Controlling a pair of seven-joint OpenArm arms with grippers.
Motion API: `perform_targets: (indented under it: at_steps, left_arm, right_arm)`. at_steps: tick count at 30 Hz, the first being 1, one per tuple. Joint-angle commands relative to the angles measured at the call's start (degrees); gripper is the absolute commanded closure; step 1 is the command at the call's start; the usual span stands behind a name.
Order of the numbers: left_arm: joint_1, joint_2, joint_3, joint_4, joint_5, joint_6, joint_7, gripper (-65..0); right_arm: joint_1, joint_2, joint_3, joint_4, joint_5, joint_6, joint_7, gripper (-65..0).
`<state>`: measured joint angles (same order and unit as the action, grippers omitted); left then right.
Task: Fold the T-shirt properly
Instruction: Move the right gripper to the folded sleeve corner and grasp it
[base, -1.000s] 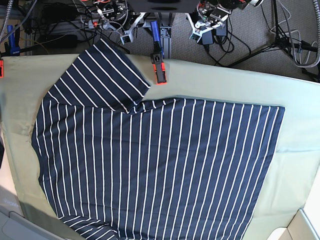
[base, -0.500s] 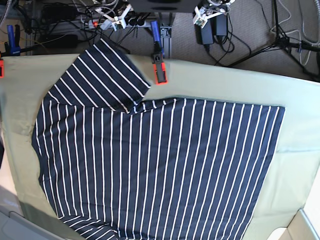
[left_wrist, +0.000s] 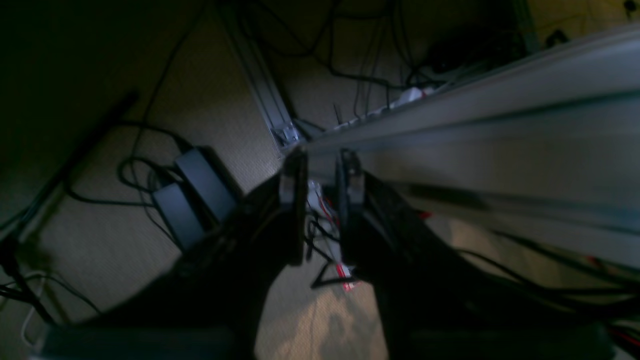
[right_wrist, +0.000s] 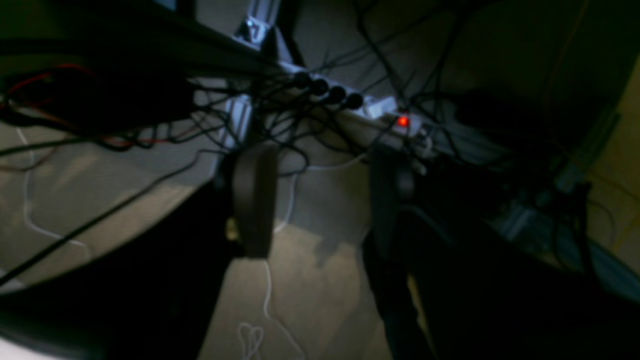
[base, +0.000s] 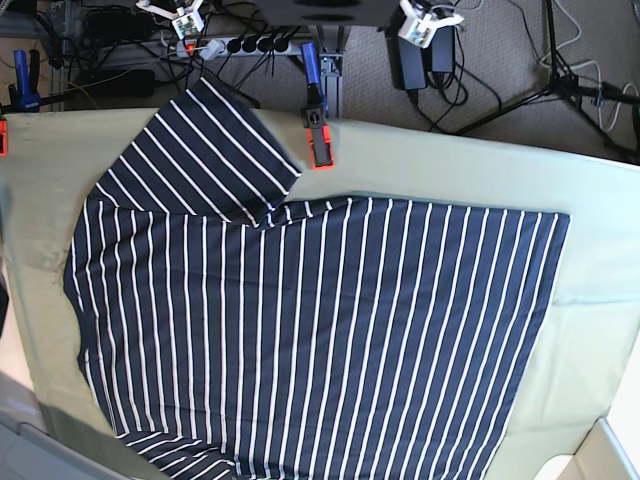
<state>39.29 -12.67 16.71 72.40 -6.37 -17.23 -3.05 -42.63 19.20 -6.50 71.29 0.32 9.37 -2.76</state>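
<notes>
navy fabric with thin white stripes fills most of the base view: the t-shirt (base: 310, 330) lies spread flat on the olive-green cloth (base: 590, 250) that covers the tabletop, its stripes running roughly top to bottom across the body. one short sleeve (base: 205, 155) points up and to the left toward the far edge, its stripes slanting, and the lower part of the shirt runs out of the bottom of the picture. an orange and blue clamp (base: 319, 125) grips the far edge of the cloth just beside that sleeve, and a second clamp (base: 18, 85) sits at the far left corner. beyond the tabletop the floor carries a power strip (base: 250, 45) and many cables; both arms are drawn up there, well apart from the shirt, with only a small part of each showing at the top edge. in the left wrist view, which is dark and blurred, the left claw (left_wrist: 320, 172) hangs over the carpeted floor beside a long grey rail (left_wrist: 475, 145); its jaws stand a narrow gap apart with nothing between them, and two black power bricks (left_wrist: 192, 195) lie on the floor to the left. in the right wrist view, dimmer still, the right claw (right_wrist: 325, 185) is spread wide and empty above the floor, with the power strip (right_wrist: 380, 107) and its red light past the fingertips amid tangled cables.
</notes>
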Motion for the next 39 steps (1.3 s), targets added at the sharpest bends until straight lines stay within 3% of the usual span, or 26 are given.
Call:
perform_targets:
  at_steps: [1, 4, 11, 16, 22, 27, 31, 39]
  left_arm:
    - [1.4, -0.3, -0.8, 2.5, -0.3, -2.2, -1.0, -13.8]
    - [4.0, -1.2, -3.0, 7.9, -1.0, -4.9, -0.8, -13.8]
    - [9.8, -4.4, -6.9, 19.3, -6.4, -5.1, 3.5, -13.8]
    - [13.5, -4.5, -10.7, 26.3, -6.7, -5.1, 3.5, -13.8]
    - [15.7, -4.5, -15.1, 32.2, -9.0, -4.4, 6.1, -13.9]
    - [15.7, -4.5, -17.6, 34.9, -13.0, -4.4, 11.0, -13.9]
    - [15.7, -4.5, -18.3, 35.2, -13.1, -4.5, 11.5, -13.9]
    - [15.7, -4.5, -18.3, 35.2, -13.2, -4.4, 11.8, -13.9]
  right_arm:
    - [-2.1, 1.3, 0.1, 2.4, 0.2, -1.0, 0.1, -30.0]
    - [-5.7, 3.1, 0.4, 8.8, 0.1, -1.1, -1.1, -29.9]
    - [-13.3, 3.2, 7.0, 23.9, 0.5, -1.3, -5.0, -30.0]
    - [-15.7, 3.1, 11.9, 31.3, 5.4, -1.3, -7.6, -30.0]
    - [-15.8, 3.2, 16.3, 36.2, 9.8, -1.3, -10.6, -30.0]
    - [-15.8, 3.1, 20.8, 40.0, 19.6, -1.3, -13.3, -30.0]
    - [-14.9, 2.5, 25.6, 43.4, 25.1, -1.3, -13.7, -30.0]
    - [-8.3, 0.9, 28.8, 41.6, 26.3, -1.3, -13.8, -30.0]
